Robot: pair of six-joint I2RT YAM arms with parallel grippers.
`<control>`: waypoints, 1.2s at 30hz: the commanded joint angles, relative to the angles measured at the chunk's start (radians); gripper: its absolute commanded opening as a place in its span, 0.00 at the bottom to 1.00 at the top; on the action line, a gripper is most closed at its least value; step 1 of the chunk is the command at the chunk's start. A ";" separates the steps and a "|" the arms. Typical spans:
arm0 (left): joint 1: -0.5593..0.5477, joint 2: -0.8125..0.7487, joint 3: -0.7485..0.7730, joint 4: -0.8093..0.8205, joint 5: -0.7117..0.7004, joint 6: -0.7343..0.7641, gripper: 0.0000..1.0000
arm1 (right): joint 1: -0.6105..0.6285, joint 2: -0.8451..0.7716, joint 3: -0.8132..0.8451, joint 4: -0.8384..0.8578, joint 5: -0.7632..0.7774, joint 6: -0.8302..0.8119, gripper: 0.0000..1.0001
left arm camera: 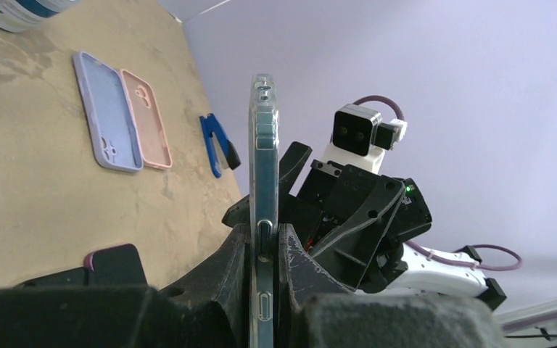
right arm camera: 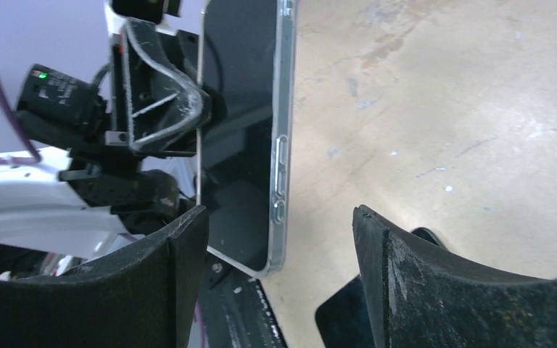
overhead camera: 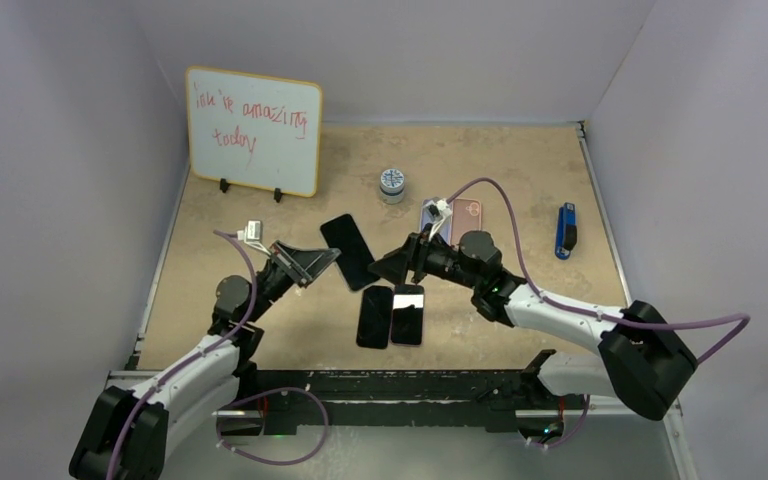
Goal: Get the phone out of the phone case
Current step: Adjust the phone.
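A black phone in a clear case [overhead camera: 348, 250] is held up off the table, screen toward the right arm. My left gripper [overhead camera: 305, 263] is shut on it; in the left wrist view the cased phone [left arm camera: 264, 159] stands edge-on between the pinching jaws [left arm camera: 265, 246]. My right gripper [overhead camera: 392, 266] is open and empty, right beside the phone's lower end. In the right wrist view the phone [right arm camera: 239, 130] and its clear case edge [right arm camera: 281, 152] sit just beyond the gap of my open right gripper [right arm camera: 279, 217], touching neither finger.
Two bare black phones [overhead camera: 374, 315] [overhead camera: 407, 313] lie side by side on the table below the grippers. A lavender case [overhead camera: 434, 214] and a pink case [overhead camera: 467, 213] lie behind the right arm. A blue tool [overhead camera: 566, 230], a small tin [overhead camera: 392, 184] and a whiteboard [overhead camera: 253, 130] stand further off.
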 commanded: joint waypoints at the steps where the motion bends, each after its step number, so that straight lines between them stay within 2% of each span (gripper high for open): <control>1: 0.003 -0.010 -0.008 0.223 0.055 -0.101 0.00 | 0.019 -0.001 -0.003 0.136 -0.081 0.081 0.72; 6: 0.003 0.002 -0.014 0.292 0.082 -0.132 0.00 | 0.054 0.029 0.008 0.190 -0.104 0.106 0.65; 9: 0.003 0.003 -0.017 0.323 0.094 -0.140 0.00 | 0.062 0.043 0.012 0.218 -0.124 0.117 0.55; 11: 0.003 0.000 -0.015 0.325 0.103 -0.139 0.00 | 0.062 0.042 0.006 0.247 -0.140 0.129 0.44; 15: 0.003 -0.002 -0.008 0.308 0.133 -0.116 0.00 | 0.063 0.020 0.000 0.256 -0.166 0.127 0.16; 18: 0.003 0.003 -0.007 0.296 0.169 -0.100 0.10 | 0.061 -0.002 0.002 0.243 -0.189 0.119 0.00; 23: 0.003 0.011 0.016 0.265 0.242 -0.056 0.37 | 0.062 -0.008 0.025 0.200 -0.252 0.103 0.00; 27: 0.003 0.002 0.042 0.221 0.285 -0.006 0.46 | 0.063 0.003 0.032 0.223 -0.306 0.115 0.00; 31: 0.003 -0.017 0.058 0.178 0.296 0.025 0.44 | 0.063 0.004 0.040 0.215 -0.311 0.114 0.00; 33: 0.003 -0.022 0.059 0.178 0.298 0.027 0.37 | 0.063 0.008 0.046 0.208 -0.312 0.110 0.00; 36: 0.003 -0.022 0.064 0.178 0.301 0.027 0.20 | 0.062 0.016 0.049 0.203 -0.311 0.109 0.00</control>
